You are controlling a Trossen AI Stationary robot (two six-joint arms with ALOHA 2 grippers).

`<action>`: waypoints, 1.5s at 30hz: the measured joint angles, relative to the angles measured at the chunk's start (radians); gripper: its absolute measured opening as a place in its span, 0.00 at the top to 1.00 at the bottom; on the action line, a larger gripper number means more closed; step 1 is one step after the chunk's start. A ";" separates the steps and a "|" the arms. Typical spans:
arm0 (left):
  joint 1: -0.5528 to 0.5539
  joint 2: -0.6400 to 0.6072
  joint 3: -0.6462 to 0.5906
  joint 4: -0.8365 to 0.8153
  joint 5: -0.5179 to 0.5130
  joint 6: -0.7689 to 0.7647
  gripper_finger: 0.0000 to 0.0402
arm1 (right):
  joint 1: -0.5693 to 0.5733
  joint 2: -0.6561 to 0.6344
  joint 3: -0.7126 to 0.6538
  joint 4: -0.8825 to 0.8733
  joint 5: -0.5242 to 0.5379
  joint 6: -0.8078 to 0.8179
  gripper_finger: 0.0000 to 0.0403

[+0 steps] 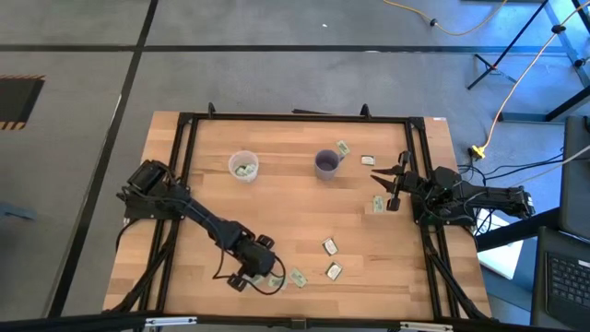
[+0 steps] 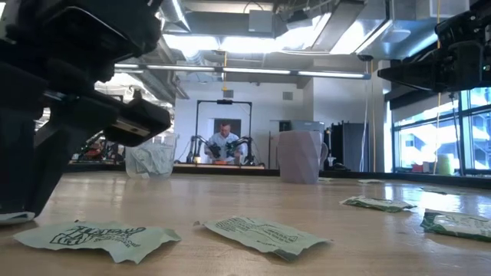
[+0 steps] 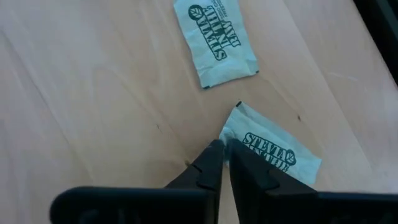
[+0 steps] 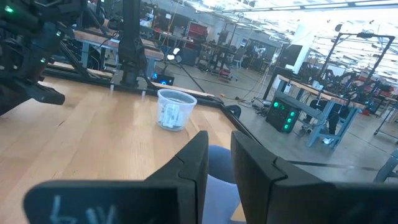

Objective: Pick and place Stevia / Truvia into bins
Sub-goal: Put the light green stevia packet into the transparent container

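Note:
My left gripper (image 1: 252, 274) is low at the table's near edge, almost shut beside a green-and-white Stevia packet (image 3: 273, 155). A second packet (image 3: 214, 40) lies flat just beyond it. My right gripper (image 1: 391, 189) hovers near the right edge, open by a narrow gap and holding nothing, above a packet (image 1: 378, 205). The clear cup (image 1: 243, 167) holds packets, and the purple-grey mug (image 1: 326, 163) stands to its right. More packets lie flat near the mug (image 1: 343, 148), (image 1: 368, 160) and toward the near edge (image 1: 329, 245), (image 1: 334, 271). My left gripper (image 3: 224, 152) has its two fingertips at the edge of the Stevia packet near one corner (image 3: 229, 138), not holding it. The fingers come slanting down from above. The packet lies flat on the table beside the fingers.
A black frame (image 1: 184, 138) runs around the wooden table top. The middle of the table between the cups and the near packets is bare wood. In the low view two packets (image 2: 96, 236), (image 2: 265, 234) lie close to the camera. A person sits far off in the room (image 2: 225, 142).

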 joint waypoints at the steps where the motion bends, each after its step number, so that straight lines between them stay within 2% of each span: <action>1: 0.003 0.000 0.000 0.002 0.000 0.000 0.96 | 0.000 0.000 0.000 0.000 0.000 0.000 0.82; 5: 0.017 0.001 0.000 0.002 0.002 -0.003 0.99 | 0.000 0.000 0.000 0.000 0.000 -0.001 0.82; 12: 0.071 -0.028 -0.005 -0.027 0.030 -0.003 1.00 | 0.000 0.000 0.000 0.000 0.000 -0.002 0.82; 21: 0.160 -0.216 -0.006 -0.107 0.036 -0.038 0.99 | 0.000 0.000 0.000 0.000 0.000 -0.002 0.81; 23: 0.187 -0.281 -0.004 -0.170 -0.030 -0.072 0.99 | 0.000 0.000 0.000 0.000 0.000 -0.002 0.81; 25: 0.214 -0.342 -0.004 -0.252 -0.150 -0.121 1.00 | 0.000 0.000 0.000 0.000 0.000 -0.001 0.82; 32: 0.317 -0.536 -0.004 -0.529 -0.765 -0.291 0.99 | 0.000 0.000 0.000 0.000 0.000 -0.002 0.82; 35: 0.370 -0.583 -0.003 -0.579 -0.946 -0.351 0.99 | 0.000 0.000 0.000 0.000 0.000 -0.002 0.82; 37: 0.414 -0.596 -0.003 -0.584 -0.967 -0.391 1.00 | 0.000 0.000 0.000 0.000 0.000 -0.002 0.81; 45: 0.570 -0.575 -0.044 -0.590 -0.862 -0.464 1.00 | 0.000 0.000 0.000 0.000 0.000 -0.006 0.82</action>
